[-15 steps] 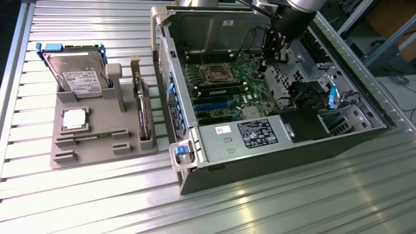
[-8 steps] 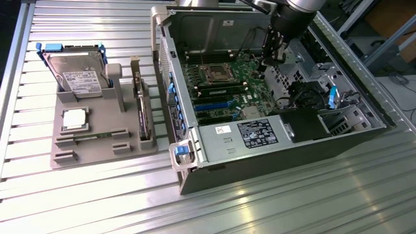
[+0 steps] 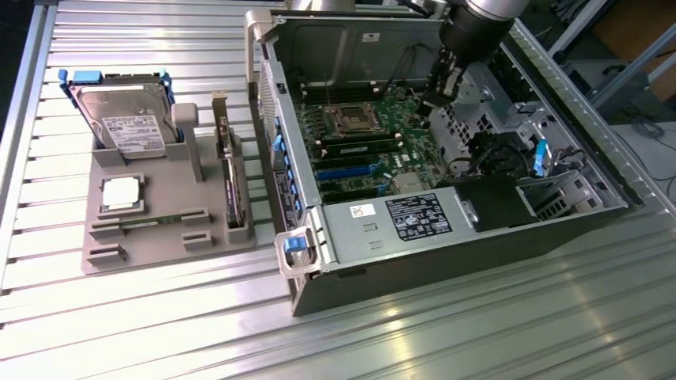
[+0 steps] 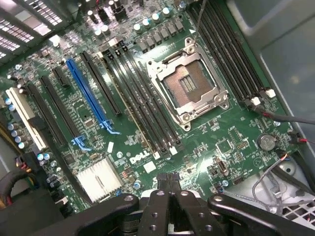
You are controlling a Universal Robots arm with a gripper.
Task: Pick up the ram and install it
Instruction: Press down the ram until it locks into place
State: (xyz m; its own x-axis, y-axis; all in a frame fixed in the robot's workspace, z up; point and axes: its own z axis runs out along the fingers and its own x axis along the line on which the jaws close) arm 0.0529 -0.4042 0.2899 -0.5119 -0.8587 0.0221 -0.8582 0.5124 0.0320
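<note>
On the ridged metal counter [image 3: 444, 317], a grey fixture tray [image 3: 148, 237] is seen at the exterior view's left, and the ram [image 3: 158, 221], a thin green stick, lies in a slot along the tray's near edge, just in front of a square silver processor [image 3: 122, 192]; a hard drive [image 3: 127, 127] in a blue carrier is stood upright at the tray's far end and an expansion card [image 3: 230, 170] on edge along its side nearest the case. Beside the tray, an opened desktop computer case [image 3: 444, 261] is laid on its side, its power supply [image 3: 396, 222] carrying a label whose print cannot be read. Farther in, the gripper [image 4: 170, 178] is held over the motherboard [image 4: 206, 147], well apart from the ram, its fingers [image 4: 162, 184] pressed together with nothing between them. The word "DELL" is printed in white on the board beside the empty processor socket [image 4: 189, 86], which is flanked by long black memory slots [image 4: 142, 103]. By judgement, a clean pick would need the fingers spread before descent and the stick taken by its long flat faces, kept square to its slot.
</note>
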